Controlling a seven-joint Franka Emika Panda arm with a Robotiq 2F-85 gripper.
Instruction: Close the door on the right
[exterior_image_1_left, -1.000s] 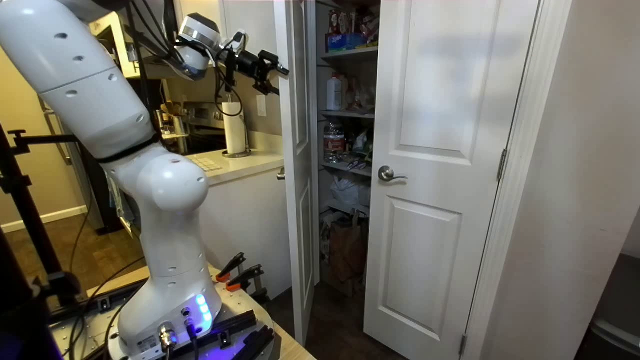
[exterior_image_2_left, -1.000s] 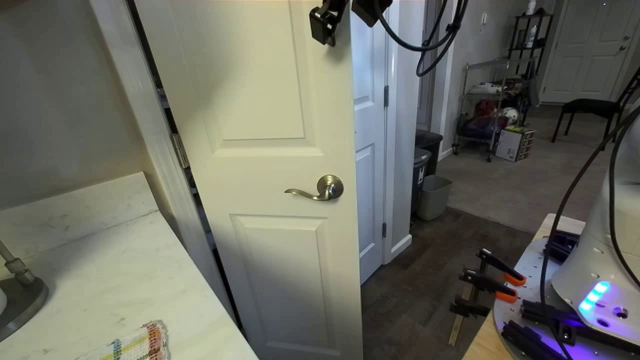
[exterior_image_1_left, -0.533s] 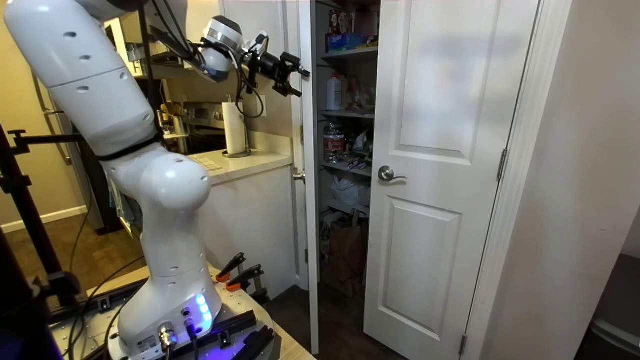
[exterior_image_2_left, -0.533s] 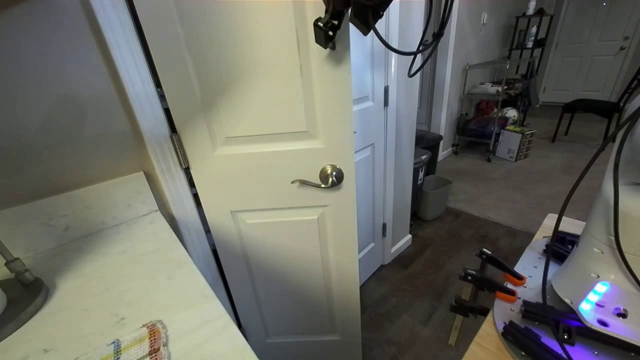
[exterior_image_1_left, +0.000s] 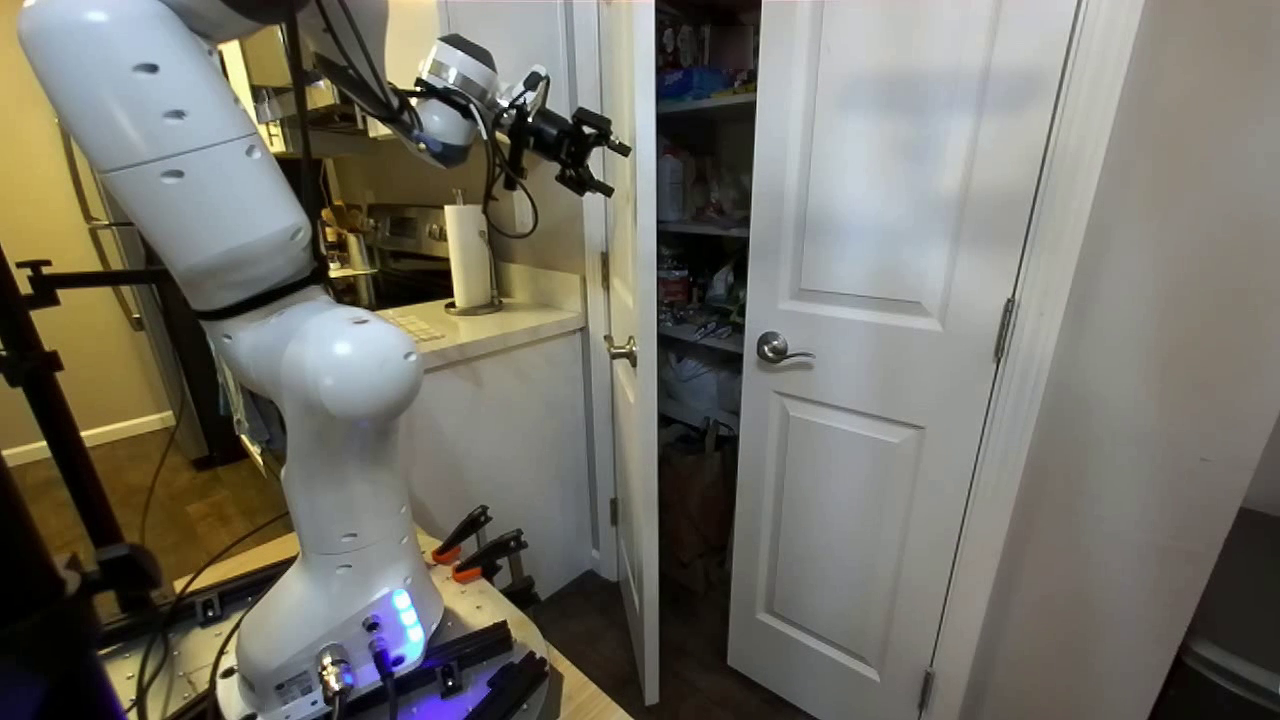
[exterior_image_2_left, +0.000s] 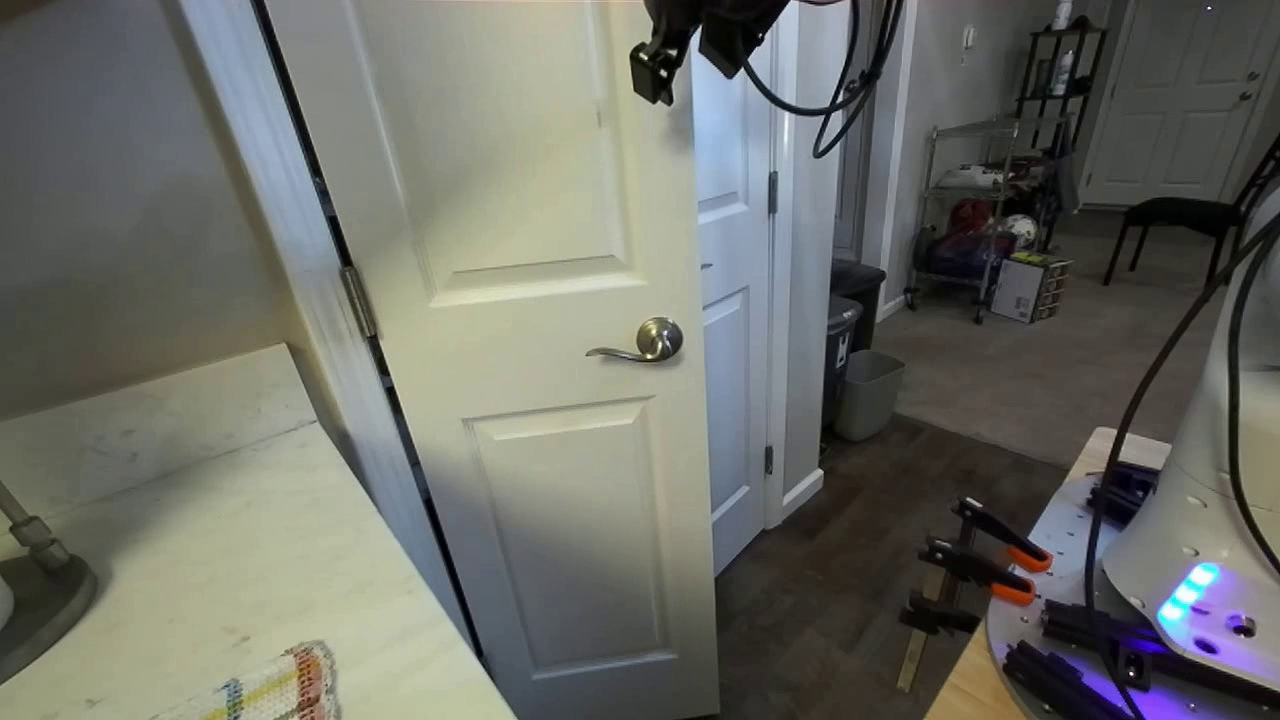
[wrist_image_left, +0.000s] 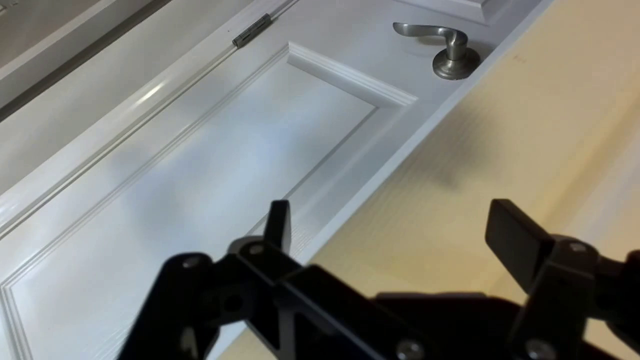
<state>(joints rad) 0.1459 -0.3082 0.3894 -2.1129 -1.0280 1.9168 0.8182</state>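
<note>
In an exterior view the door (exterior_image_1_left: 632, 440) stands ajar at nine o'clock of the closet (exterior_image_1_left: 708, 103), which holds a white bottle (exterior_image_1_left: 671, 188), blue package (exterior_image_1_left: 690, 83) and, toward six, a brown bag (exterior_image_1_left: 695, 485). The spread jaws sit at twelve o'clock from the handle (exterior_image_1_left: 624, 350); contact unclear.

White door (exterior_image_2_left: 520, 350), open, angle unclear

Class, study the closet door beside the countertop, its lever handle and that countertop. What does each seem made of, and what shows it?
Closet door: probably painted wood or moulded board, going by its smooth white coat and panelled face; the core is hidden.
Lever handle: most likely metal, satin silver, with bright highlights.
Countertop: perhaps stone or laminate, smooth and pale with faint marbled marks.
</note>
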